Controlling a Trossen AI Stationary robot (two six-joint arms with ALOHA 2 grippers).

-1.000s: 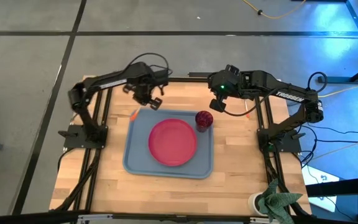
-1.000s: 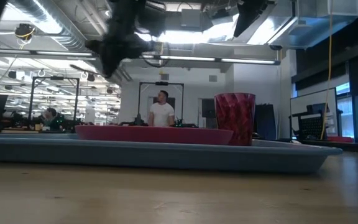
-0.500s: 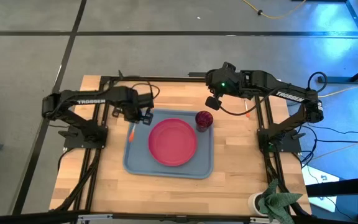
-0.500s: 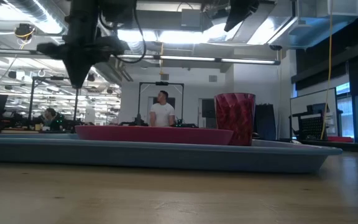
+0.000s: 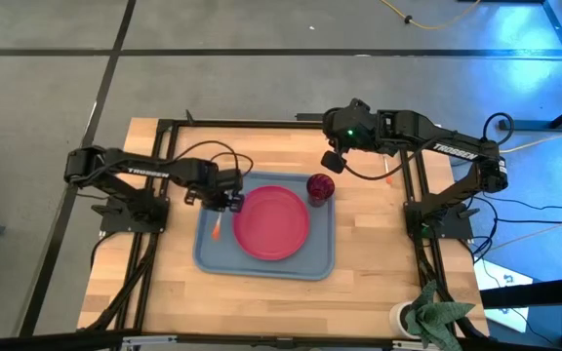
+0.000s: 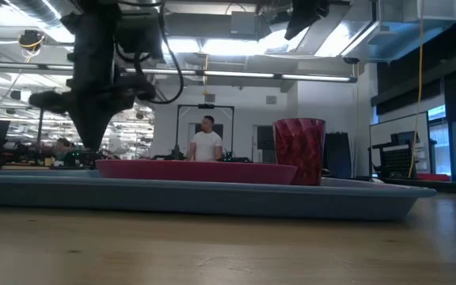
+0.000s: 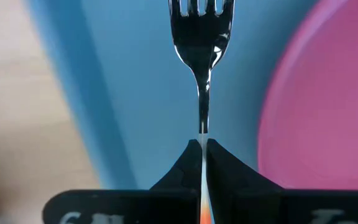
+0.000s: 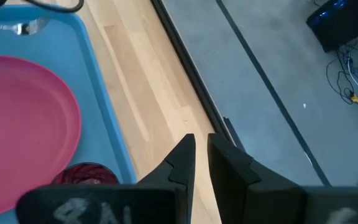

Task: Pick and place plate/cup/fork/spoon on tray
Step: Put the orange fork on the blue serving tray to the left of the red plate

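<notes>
The blue-grey tray (image 5: 261, 268) lies mid-table with the pink-red plate (image 5: 271, 222) on it and the dark red cup (image 5: 320, 186) standing at its far right corner. My left gripper (image 5: 226, 202) hovers over the tray's left strip beside the plate. It is shut on the fork (image 7: 202, 37), whose orange handle (image 5: 219, 231) sticks out toward the near edge. My right gripper (image 5: 332, 159) is slightly open and empty above the table, just beyond the cup. A thin orange thing (image 5: 389, 175) lies by the right arm; I cannot tell its head. My left gripper pinches the white upper part of the fork's handle between its two fingertips, just above the orange part. The fingers point down over the tray. The pronged head reaches out past the fingertips and the handle runs back between the fingers. I cannot tell whether the fork touches the tray.
A white pot with a green plant (image 5: 435, 317) stands at the table's near right corner. Bare wood lies left, right and near of the tray. A person (image 6: 207, 144) stands far off in the room behind.
My left gripper has gone from the tray's far left corner toward the near edge and down, carrying the fork, and now hangs low over the tray's left strip beside the plate. Plate and cup have stayed put.
</notes>
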